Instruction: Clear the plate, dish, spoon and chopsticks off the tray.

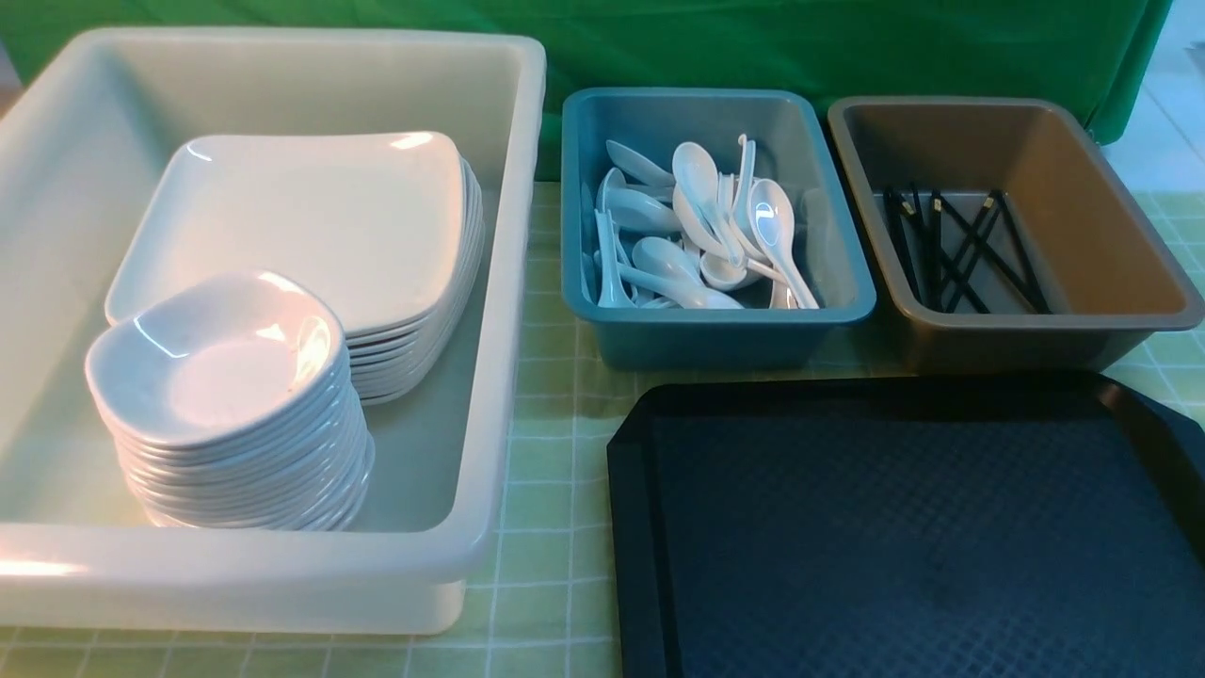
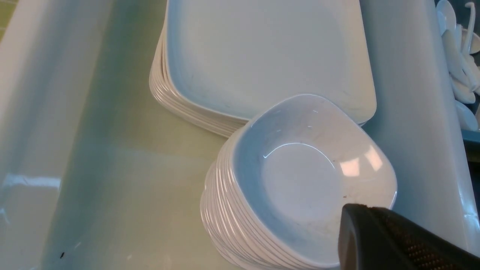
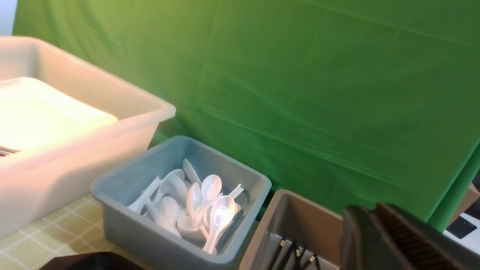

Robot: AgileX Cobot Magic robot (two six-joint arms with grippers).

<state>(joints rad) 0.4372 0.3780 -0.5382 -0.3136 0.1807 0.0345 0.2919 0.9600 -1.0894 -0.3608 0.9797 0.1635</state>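
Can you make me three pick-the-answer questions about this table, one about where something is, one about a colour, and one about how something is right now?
1. Where are the chopsticks?
A. in the brown bin
B. on the tray
C. in the white tub

2. What colour is the bin holding the spoons?
A. red
B. blue
C. yellow

3. How is the tray now?
A. piled with plates
B. holding one spoon
C. bare, as far as it shows

Answers:
1. A, the black sticks lie on the brown bin's floor.
2. B, the white spoons sit in the blue bin.
3. C, only its dark textured surface shows.
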